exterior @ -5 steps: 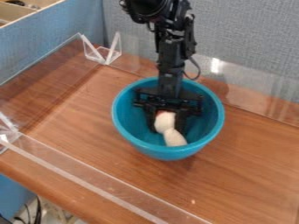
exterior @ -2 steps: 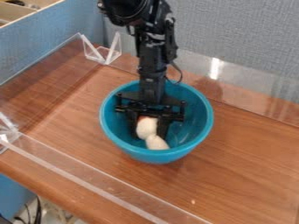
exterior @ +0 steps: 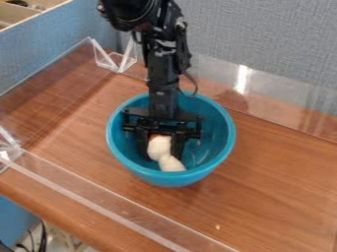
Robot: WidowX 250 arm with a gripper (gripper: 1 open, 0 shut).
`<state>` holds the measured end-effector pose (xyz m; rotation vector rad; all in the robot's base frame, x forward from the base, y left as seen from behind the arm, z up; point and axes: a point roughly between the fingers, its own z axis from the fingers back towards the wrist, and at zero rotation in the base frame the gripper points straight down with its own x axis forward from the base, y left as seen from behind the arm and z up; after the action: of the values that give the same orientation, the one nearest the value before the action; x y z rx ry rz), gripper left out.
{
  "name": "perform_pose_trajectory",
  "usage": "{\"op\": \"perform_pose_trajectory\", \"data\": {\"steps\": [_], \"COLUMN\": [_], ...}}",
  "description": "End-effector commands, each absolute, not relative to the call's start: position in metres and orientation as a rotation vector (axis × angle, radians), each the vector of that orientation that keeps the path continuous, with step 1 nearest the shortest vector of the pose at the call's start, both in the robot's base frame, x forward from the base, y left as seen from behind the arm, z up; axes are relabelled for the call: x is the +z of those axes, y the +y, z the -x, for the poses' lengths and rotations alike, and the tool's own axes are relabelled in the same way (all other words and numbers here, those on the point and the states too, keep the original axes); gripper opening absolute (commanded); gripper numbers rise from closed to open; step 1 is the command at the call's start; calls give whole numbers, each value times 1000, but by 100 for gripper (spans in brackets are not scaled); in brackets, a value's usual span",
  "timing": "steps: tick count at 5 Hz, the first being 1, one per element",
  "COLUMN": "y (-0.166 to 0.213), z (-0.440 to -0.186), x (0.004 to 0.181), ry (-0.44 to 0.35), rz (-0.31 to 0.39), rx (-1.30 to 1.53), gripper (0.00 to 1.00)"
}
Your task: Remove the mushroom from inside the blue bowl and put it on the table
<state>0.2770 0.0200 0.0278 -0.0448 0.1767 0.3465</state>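
sliding left since earlier: blue bowl, mushroom, gripper.

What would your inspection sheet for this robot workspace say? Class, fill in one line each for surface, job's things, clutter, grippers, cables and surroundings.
Surface: brown wood-grain table, edged by low clear acrylic walls.
Job's things: round glossy teal-blue plastic bowl stands on the table; small cream-stemmed toy mushroom lies inside it, cap not clearly visible.
Clutter: nothing seen.
Grippers: black gripper points down into the bowl, jaws either side of the mushroom's top; whether it grips cannot be told.
Cables: black cable loops beside the arm above the gripper; dark cords hang below the table edge at bottom left.
Surroundings: blue fabric panel at left, grey wall behind, clear bracket at the far corner.
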Motion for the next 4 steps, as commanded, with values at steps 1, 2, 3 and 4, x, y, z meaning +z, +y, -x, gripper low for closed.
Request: {"op": "perform_pose_trajectory", "data": {"steps": [1, 2, 3, 4], "y": [2, -21, -12, 10], "z": [-284, -288, -286, -285], "x": [37, 34, 38, 41], "ry": [136, 136, 131, 126], "rz": [47, 47, 51, 50], "rx": [345, 332, 344, 383], "gripper": [0, 0, 100, 100]}}
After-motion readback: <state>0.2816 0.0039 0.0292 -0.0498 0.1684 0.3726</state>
